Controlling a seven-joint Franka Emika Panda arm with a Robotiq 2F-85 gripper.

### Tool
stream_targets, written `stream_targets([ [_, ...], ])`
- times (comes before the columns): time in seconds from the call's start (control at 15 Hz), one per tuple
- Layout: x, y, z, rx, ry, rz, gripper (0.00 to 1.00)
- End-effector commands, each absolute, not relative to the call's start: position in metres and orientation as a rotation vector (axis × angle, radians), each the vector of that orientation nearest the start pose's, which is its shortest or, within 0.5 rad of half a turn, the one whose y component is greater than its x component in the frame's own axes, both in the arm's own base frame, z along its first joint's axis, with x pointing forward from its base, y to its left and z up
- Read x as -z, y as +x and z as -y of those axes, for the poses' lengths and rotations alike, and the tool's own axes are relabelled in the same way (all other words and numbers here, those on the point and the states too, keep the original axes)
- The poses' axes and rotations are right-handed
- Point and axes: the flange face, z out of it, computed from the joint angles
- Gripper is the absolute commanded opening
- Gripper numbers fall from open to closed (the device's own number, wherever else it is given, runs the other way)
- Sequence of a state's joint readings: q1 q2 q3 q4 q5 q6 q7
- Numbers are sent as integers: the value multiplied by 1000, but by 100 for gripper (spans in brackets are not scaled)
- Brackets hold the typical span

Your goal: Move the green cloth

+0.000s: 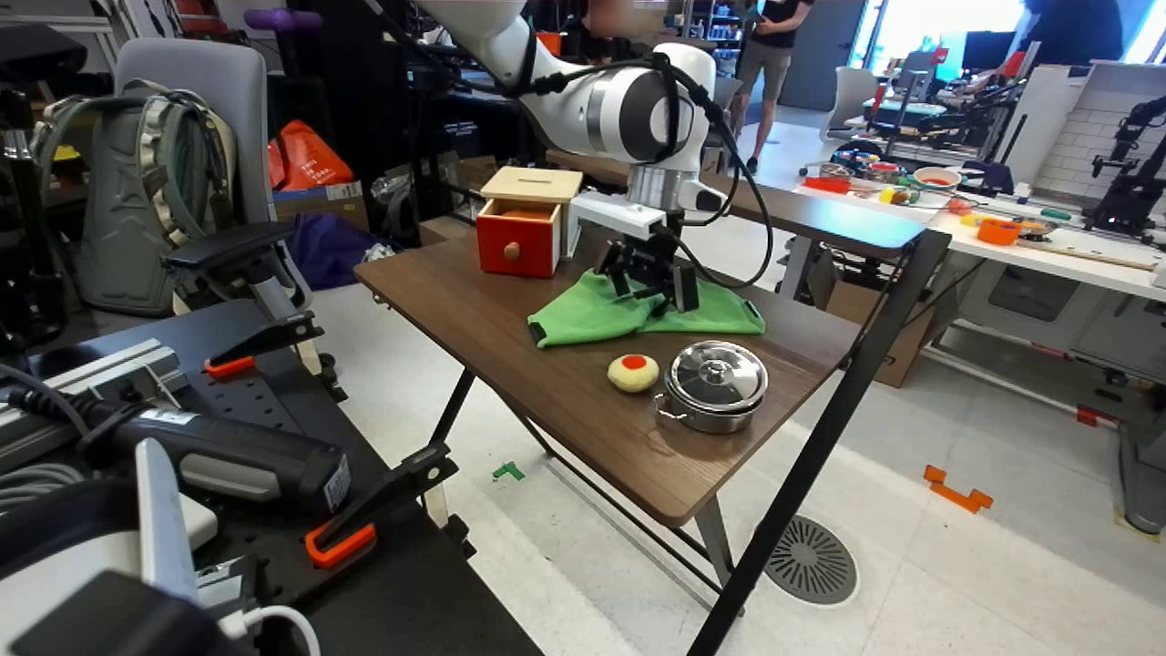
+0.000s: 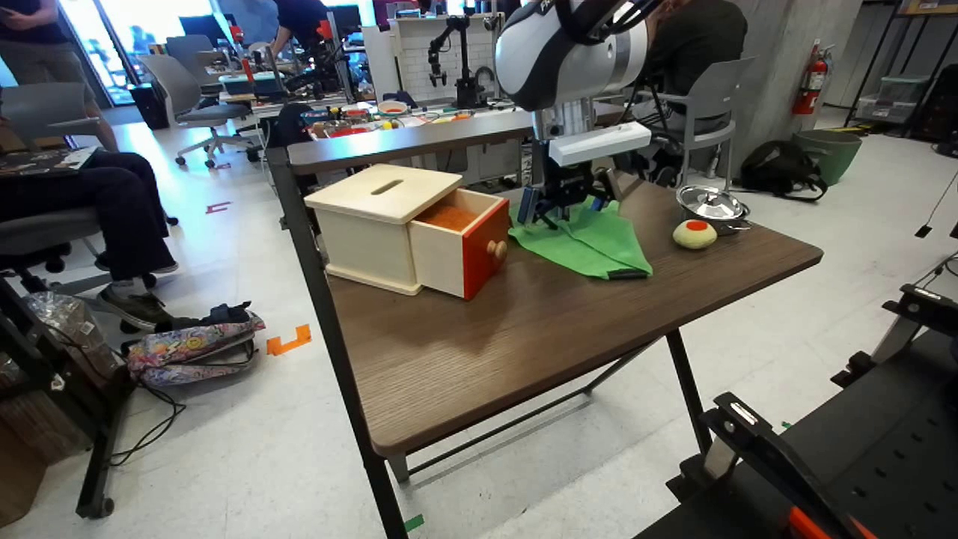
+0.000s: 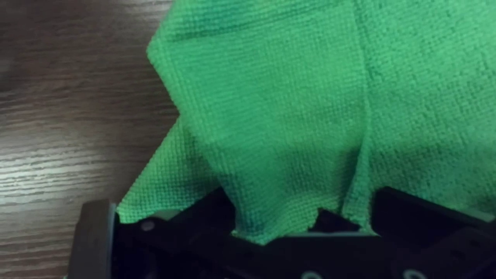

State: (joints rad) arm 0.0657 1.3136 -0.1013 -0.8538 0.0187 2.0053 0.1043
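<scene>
Green cloth (image 2: pixel 591 243): there it is, on the counter (image 2: pixel 524 337) right under yr pincer (image 2: pixel 566 213), btwn box (image 2: pixel 367 232) & pot (image 1: pixel 720 422); wrinkled, crease down it, dk patch at a corner.
Pincer: fingers (image 2: pixel 528 206) apart, you're low over the fabric, green showing btwn the black parts in wrist view; can't tell if tips touch.
Counter: brown wood-grain, rounded corners, dk metal legs (image 2: pixel 687 389); wrist view gives you glare streaks beside the cloth. Raised shelf (image 2: pixel 419 144) along one edge.
Box: pale wood, slot on top; red-front drawer (image 2: pixel 479 262) pulled part way out, orange stuff (image 2: pixel 449 217) inside, rd wooden knob (image 2: pixel 497 248) up front.
Pot: shiny metal, lid (image 1: pixel 718 369) on; just beside it you've got a pale-yellow round thing (image 1: pixel 629 378) w/ orange spot up top.
Floor (image 1: pixel 1020 583): pale; you've orange tape (image 1: pixel 956 490), a rd grille (image 1: pixel 813 558), and in an exterior view a patterned bag (image 2: pixel 196 346) nr a shoe (image 2: pixel 142 308).
Bench (image 1: pixel 428 583): black, perforated, up front in both exterior views; clamps (image 1: pixel 392 501) w/ orange parts at its edge, black tool (image 1: pixel 237 460) lying on it.
Room: busy one. Cluttered white worktable (image 1: pixel 1098 239) past the counter, standing person (image 1: pixel 765 68), seated person (image 2: pixel 696 52) in a dk shirt; grey chair (image 1: pixel 196 68) w/ backpack (image 1: pixel 127 210) slung on it. By the pillar (image 2: pixel 778 90) you've a red extinguisher (image 2: pixel 814 81) & green bin (image 2: pixel 837 153).
</scene>
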Motion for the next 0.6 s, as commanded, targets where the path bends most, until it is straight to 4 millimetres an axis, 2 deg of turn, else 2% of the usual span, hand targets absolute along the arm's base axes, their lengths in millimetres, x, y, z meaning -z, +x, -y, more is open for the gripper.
stream_targets([
  [0.0,-45,737,-5,-331,-3243,-89,100],
  [0.2,-52,726,-4,-325,-3230,-66,100],
  [0.53,-58,696,3,-331,-3217,-15,100],
])
